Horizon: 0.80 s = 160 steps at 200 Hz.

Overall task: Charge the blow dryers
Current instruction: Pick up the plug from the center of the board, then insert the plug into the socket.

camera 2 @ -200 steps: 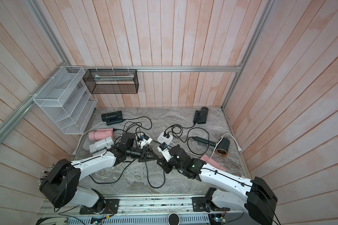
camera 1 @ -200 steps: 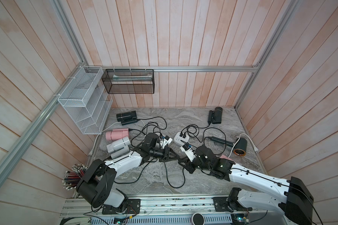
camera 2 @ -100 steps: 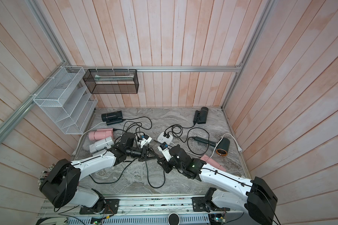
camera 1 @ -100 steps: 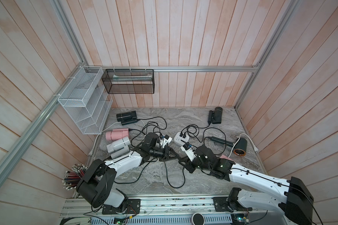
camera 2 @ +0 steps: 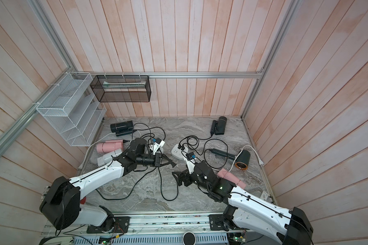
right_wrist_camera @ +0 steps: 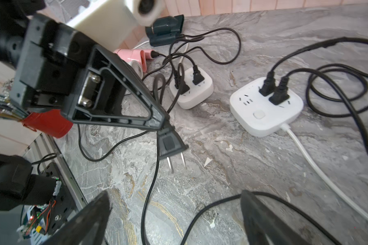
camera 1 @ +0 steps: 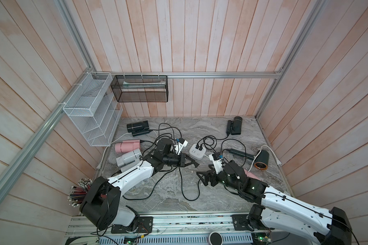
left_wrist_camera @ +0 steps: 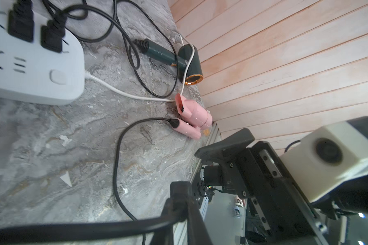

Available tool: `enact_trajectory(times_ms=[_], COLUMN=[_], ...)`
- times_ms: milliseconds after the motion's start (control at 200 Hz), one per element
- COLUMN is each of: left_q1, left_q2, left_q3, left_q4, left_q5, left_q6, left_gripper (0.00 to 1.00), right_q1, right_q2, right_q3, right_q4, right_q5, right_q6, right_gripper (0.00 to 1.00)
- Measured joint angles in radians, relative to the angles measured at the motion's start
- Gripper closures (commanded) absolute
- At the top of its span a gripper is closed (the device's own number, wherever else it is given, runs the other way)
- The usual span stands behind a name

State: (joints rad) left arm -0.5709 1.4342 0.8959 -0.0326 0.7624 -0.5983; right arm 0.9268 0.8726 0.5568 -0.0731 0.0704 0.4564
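The left gripper (right_wrist_camera: pixel 165 125) is pinched on a black plug (right_wrist_camera: pixel 171 146), prongs bare and clear of any socket, near the white power strip (right_wrist_camera: pixel 266 106). The right gripper (camera 1: pixel 201 177) is spread wide and holds nothing. The blow dryers (camera 1: pixel 137 126) lie around the marble tabletop (camera 1: pixel 157 191): black at the back, pink and grey on the left, pink on the right. Strip markings are too small to read.
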Motion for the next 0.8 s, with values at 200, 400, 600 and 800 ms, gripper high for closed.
enact_trajectory(times_ms=[200,400,600,800], left_q1=[-0.002,-0.036,-0.100,-0.161], left_q2=[0.049,0.134,0.222,0.243], left_q3=[0.125,0.224,0.298,0.324], left_q4=[-0.062,-0.133,-0.196,-0.243], left_q5=[-0.151,-0.291,-0.405,-0.513], left_q6=[0.102,0.208,0.276,0.296], left_gripper=[0.90,0.90,0.90,0.90], right_q1=[-0.069,-0.115,-0.116,-0.117], right_q2=[-0.054,-0.105,-0.116,-0.122], right_q3=[-0.003,-0.011,-0.023,-0.038], right_q4=[-0.063,-0.090,-0.119,-0.130], right_q5=[0.072,0.089,0.098,0.122], right_q6=[0.047,0.053,0.053,0.053], right_gripper=[0.01,0.01,0.02,0.03])
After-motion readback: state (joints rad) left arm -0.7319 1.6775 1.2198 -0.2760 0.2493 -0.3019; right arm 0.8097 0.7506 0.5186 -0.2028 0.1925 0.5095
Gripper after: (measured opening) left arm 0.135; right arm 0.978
